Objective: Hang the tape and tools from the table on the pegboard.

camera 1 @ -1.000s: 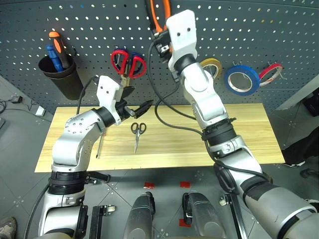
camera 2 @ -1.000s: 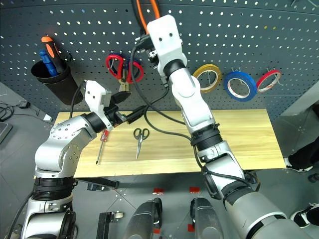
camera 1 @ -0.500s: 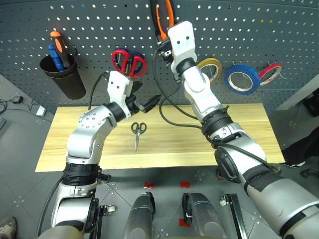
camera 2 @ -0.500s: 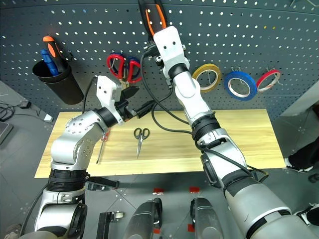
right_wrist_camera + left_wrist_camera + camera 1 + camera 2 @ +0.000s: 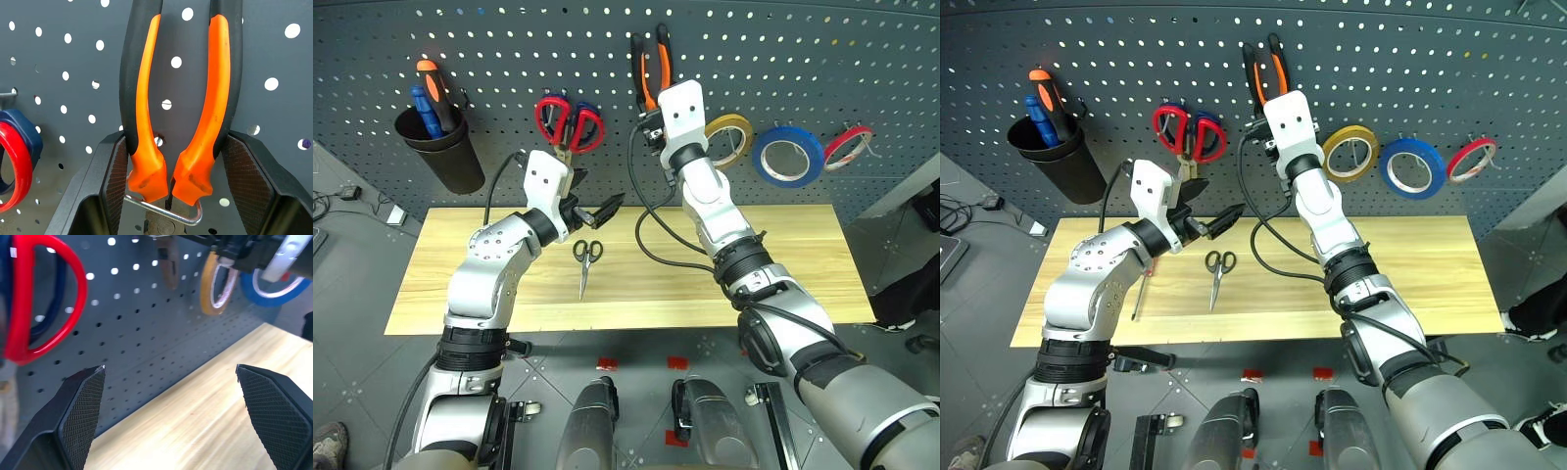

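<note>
My right gripper is shut on the orange-and-black pliers, held handles-up against the pegboard. In the right wrist view its fingers flank the handles, and a wire hook sits at the pliers' joint. The blue tape hangs on the pegboard to the right. Black-handled scissors lie on the table. The red-handled screwdriver lies partly under my left arm. My left gripper is open and empty, above the table just behind the scissors.
Red-handled scissors hang on the pegboard above my left gripper. A yellow roll and a thin red roll flank the blue tape. A black cup at the far left holds orange and blue screwdrivers.
My right gripper has come down along the pegboard with the pliers still in it. The left gripper stays open in about the same place.
</note>
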`<move>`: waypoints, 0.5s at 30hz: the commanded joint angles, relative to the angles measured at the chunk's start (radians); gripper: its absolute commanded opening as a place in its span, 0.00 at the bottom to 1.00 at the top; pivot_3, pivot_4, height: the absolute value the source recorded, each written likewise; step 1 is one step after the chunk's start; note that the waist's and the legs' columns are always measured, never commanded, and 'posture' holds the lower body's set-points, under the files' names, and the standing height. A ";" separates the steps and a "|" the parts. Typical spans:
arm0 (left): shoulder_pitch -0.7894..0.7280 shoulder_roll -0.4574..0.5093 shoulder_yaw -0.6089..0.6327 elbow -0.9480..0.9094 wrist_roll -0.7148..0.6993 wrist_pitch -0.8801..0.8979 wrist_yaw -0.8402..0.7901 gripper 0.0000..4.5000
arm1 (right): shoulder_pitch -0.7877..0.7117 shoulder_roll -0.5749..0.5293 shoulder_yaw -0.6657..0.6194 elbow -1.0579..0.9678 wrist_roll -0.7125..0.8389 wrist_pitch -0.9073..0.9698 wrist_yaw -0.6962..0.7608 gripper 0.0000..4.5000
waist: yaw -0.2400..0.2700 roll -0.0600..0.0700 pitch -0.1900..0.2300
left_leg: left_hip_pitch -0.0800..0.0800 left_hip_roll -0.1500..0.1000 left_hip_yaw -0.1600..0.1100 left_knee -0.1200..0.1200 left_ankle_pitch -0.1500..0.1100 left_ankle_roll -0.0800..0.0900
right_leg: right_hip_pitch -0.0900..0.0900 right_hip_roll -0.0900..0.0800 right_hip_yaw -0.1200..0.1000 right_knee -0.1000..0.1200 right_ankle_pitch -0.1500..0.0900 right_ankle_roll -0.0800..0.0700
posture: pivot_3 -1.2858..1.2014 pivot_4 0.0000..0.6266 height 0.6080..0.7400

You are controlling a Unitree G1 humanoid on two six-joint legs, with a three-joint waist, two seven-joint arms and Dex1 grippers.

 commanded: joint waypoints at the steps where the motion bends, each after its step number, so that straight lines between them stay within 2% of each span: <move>1: 0.033 0.008 -0.009 0.012 0.032 -0.010 0.015 1.00 | 0.038 0.013 -0.033 -0.131 0.071 0.093 0.052 0.74 | 0.000 0.000 0.000 | 0.000 0.000 0.000 0.000 0.000 0.000 | 0.000 0.000 0.000 0.000 0.000 0.000 | 0.51 0.46 1.00; 5: 0.055 0.002 -0.002 0.036 0.049 0.009 0.039 1.00 | 0.140 0.007 -0.033 -0.315 0.111 0.249 0.103 1.00 | 0.001 0.000 0.000 | 0.000 0.000 0.000 0.000 0.000 0.000 | 0.000 0.000 0.000 -0.001 0.000 0.000 | 0.51 0.46 1.00; 10: 0.080 -0.005 -0.012 0.051 0.094 0.032 0.101 1.00 | 0.299 -0.019 -0.006 -0.590 0.158 0.510 0.178 1.00 | 0.001 0.000 0.000 | 0.000 0.000 -0.001 0.000 -0.001 0.003 | 0.000 0.000 0.000 -0.001 0.000 0.000 | 0.50 0.46 1.00; 15: 0.113 -0.013 -0.015 0.052 0.128 0.131 0.176 1.00 | 0.479 -0.056 0.054 -0.896 0.256 0.792 0.295 1.00 | -0.001 0.000 0.000 | 0.000 0.000 -0.001 -0.001 -0.002 0.004 | 0.000 0.000 0.000 -0.001 0.000 0.000 | 0.50 0.47 1.00</move>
